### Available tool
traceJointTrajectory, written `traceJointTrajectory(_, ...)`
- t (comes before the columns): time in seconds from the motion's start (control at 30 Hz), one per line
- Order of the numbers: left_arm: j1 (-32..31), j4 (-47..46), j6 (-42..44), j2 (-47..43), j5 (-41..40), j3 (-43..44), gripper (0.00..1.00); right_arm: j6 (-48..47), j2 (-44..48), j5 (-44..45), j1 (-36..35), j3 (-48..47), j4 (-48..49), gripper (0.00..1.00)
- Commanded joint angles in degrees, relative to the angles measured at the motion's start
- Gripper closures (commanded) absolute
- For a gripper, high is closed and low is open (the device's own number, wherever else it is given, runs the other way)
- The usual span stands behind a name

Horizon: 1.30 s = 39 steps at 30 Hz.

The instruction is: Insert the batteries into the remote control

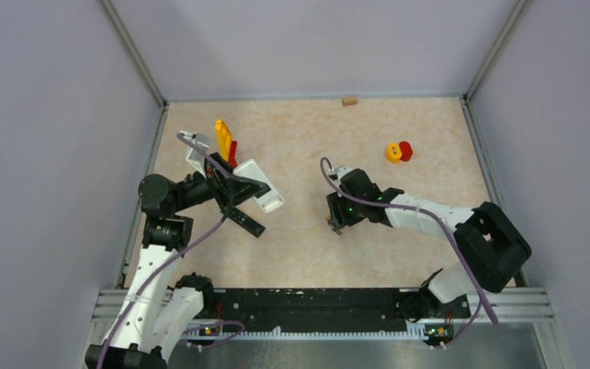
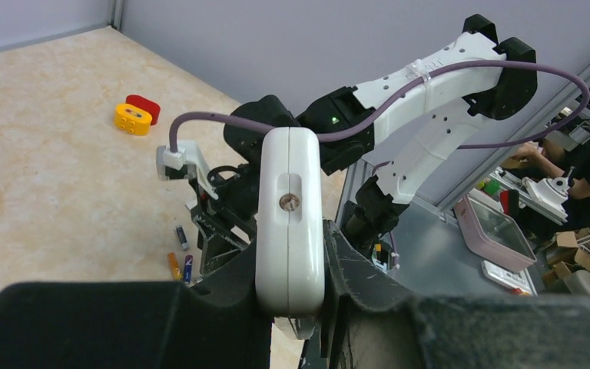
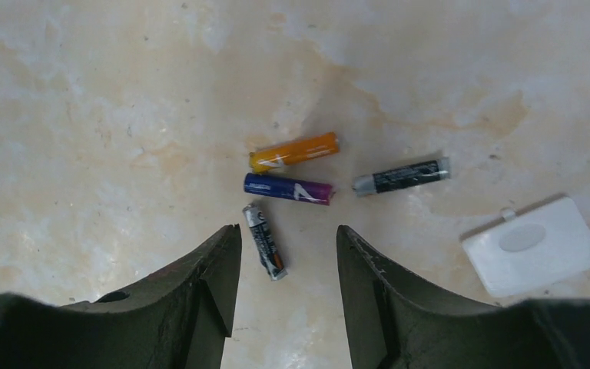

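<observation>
Four batteries [image 3: 307, 191] are lying loose on the desk [image 3: 84, 115] right beneath my right claw [image 3: 288, 234], which I am hovering over them with its jaws standing partly apart and nothing between them. The dark cell [image 3: 264, 241] is sitting just inside the gap, nearer the left-hand finger in the wrist view. Its long axis is running almost square to the line on which the jaws close, tilted only a little. Beyond it the purple-blue cell [image 3: 276, 185] and the orange cell [image 3: 293, 151] are lying crosswise and close together. A second dark cell [image 3: 401, 176] is resting off to the right, near a white cover [image 3: 531, 244]. My left claw [image 2: 290, 254] is clamping the white remote control [image 2: 290, 177], holding it up well away on the left side of the desk, so the right arm is plainly the nearer one. I am judging that the pick is turning on that near cell. A straight descent, shifted slightly toward it, should be enough, though the purple-blue cell is lying close by and risks being nudged.
</observation>
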State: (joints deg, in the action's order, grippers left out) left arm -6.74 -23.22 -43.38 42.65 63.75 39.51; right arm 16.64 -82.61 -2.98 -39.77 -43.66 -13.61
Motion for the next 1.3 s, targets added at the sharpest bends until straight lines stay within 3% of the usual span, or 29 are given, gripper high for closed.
traceJointTrajectory(0.0,-0.02,-2.81,-0.35,0.41,0.99,1.36,1.00,-4.71,-4.01,2.33,-4.22,-5.06,-1.14,0.51)
traceJointTrajectory(0.4,0.01,4.23,3.31,-1.21,-1.59,2.22,1.00,-7.60,-10.12,7.35,-8.62,-10.35,-6.18,0.69)
traceJointTrajectory(0.8,0.05,7.38,5.00,-1.96,-2.59,2.70,1.00,-6.45,-12.80,7.10,-9.41,-11.53,-9.42,0.70)
traceJointTrajectory(0.87,0.02,7.59,5.06,-2.04,-2.72,2.76,1.00,-5.86,-13.29,7.38,-9.36,-11.61,-9.64,0.74)
traceJointTrajectory(0.97,0.01,8.16,5.04,-2.21,-3.45,2.95,1.00,-4.59,-13.58,8.76,-9.39,-11.66,-9.30,0.90)
traceJointTrajectory(1.03,0.02,8.66,4.72,-2.37,-4.55,3.26,1.00,-3.60,-12.94,9.48,-9.44,-11.91,-9.08,1.00)
traceJointTrajectory(1.27,-0.02,6.99,-2.07,-3.34,-16.35,1.46,1.00,3.45,-1.63,11.15,-9.37,-12.16,-7.08,1.00)
